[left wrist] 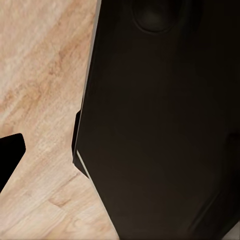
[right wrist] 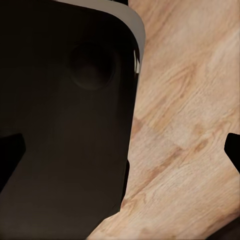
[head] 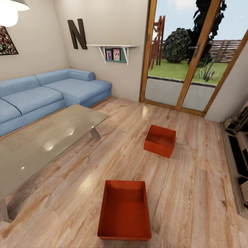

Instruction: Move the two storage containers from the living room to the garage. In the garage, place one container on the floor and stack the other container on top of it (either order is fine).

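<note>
Two red-orange open-top storage containers rest on the light wood planks of the living room. The near container (head: 124, 210) lies low in the head view, close in front of me. The far container (head: 160, 140) sits further off, toward the glass doors. Both are empty and upright. My left gripper (left wrist: 120, 160) hangs beside my dark body over the planks, with one black fingertip (left wrist: 10, 157) at the frame's edge. My right gripper (right wrist: 120, 160) is open, its fingertips (right wrist: 10, 160) spread wide with nothing between them. The garage and its floor are out of view.
A glass coffee table (head: 44, 137) stands to the left, with a blue sofa (head: 44, 93) behind it. Wood-framed glass doors (head: 186, 58) close the far wall. A dark fireplace unit (head: 239, 155) lines the right edge. Open plank floor (head: 193, 193) lies around both containers.
</note>
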Controlling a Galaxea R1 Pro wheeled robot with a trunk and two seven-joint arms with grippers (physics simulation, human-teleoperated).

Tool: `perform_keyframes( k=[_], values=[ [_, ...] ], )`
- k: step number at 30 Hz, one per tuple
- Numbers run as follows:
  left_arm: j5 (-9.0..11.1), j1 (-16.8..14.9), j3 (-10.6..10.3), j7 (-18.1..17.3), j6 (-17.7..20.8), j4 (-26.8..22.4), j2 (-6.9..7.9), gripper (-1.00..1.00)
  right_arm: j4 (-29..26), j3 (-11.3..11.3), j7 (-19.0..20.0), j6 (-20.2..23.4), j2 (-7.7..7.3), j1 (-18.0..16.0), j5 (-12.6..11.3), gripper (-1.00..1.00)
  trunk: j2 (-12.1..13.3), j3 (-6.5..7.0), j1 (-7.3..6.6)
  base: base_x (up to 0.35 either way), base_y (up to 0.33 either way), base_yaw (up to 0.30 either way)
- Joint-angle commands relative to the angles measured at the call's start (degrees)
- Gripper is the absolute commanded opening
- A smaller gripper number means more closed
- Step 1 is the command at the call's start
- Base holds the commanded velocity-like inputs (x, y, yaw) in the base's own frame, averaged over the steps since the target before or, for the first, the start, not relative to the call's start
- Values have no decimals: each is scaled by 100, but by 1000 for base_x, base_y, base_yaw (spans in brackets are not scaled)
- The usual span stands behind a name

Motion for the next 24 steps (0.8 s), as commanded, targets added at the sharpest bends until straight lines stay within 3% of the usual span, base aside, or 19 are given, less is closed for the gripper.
perform_keyframes(
  k=[1, 24],
  values=[
    [26, -2, -7, 4, -15, 2, 0, 100, 15, 18, -17, -26, 0, -6, 41, 100, -2, -13, 0, 0, 0, 0],
    [26, -2, -7, 4, -15, 2, 0, 100, 15, 18, -17, -26, 0, -6, 48, 100, -2, -222, 0, 0, 0, 0]
  ],
)
